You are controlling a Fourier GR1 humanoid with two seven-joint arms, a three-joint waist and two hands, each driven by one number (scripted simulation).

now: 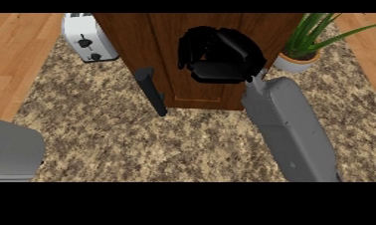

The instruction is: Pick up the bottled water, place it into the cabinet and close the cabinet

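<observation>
RIGHT HAND AT CABINET FRONT, BOTTLE NOT SEEN

Head view, looking steeply down on a speckled granite tabletop [110, 134].

Cabinet [140, 45]: dark wood, stands at centre rear of the tabletop. Front faces the viewer. A dark, narrow bar [150, 91] runs down over the cabinet's lower left edge, likely the door handle; cannot confirm. Whether the door is fully shut or ajar cannot be told from this angle.

Right hand [218, 56]: black, held up against the cabinet front, upper centre-right. Fingers are curled inward over the palm rather than spread. What they hold, if anything, cannot be made out: the hand hides whatever lies within. Grey right forearm [290, 129] comes up from the lower right edge to it.

Bottled water: not visible anywhere in this view. May be hidden by the curled hand or by the cabinet; cannot tell which.

Left arm: only a grey forearm section [18, 152] shows at lower left edge. The left hand itself is out of frame.

Other items: white toaster [88, 37] at rear left, just beside the cabinet's left side. Potted plant [301, 52], green leaves in a white pot, at rear right, near the cabinet's right side. Wood flooring [22, 59] shows beyond the tabletop at left and far right.
</observation>
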